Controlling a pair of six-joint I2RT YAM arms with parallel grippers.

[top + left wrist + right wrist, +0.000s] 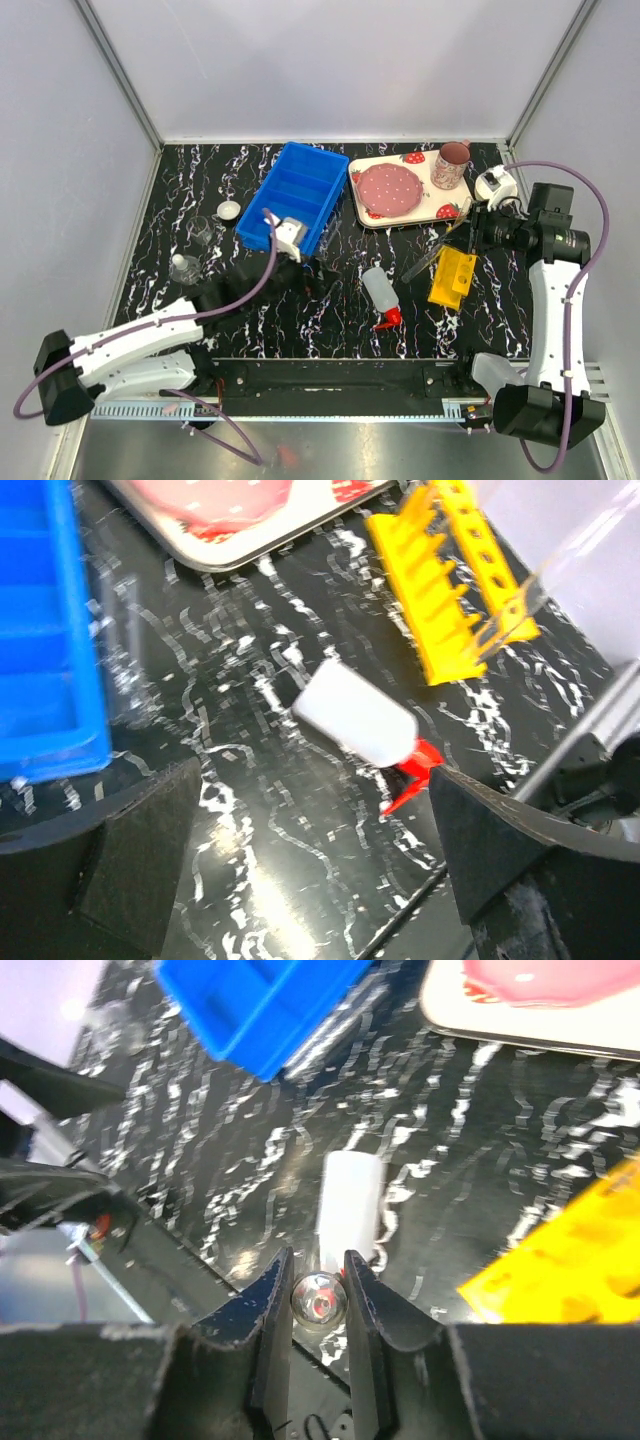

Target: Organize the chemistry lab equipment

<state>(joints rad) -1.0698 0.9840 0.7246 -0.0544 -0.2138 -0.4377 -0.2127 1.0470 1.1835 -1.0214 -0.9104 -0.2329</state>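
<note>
The squeeze bottle (355, 718) is seen lying on its side, with the yellow rack (440, 590) above and right of it, the blue bin (45, 650) left of it, and the left gripper (315, 830) spread wide below it.

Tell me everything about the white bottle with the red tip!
The squeeze bottle lies on its side on the black marbled table, between the blue bin and the yellow rack. Its body looks like cloudy white plastic, and its red nozzle points toward the table's near edge. Only the table seems to touch it; nothing holds it.
</note>
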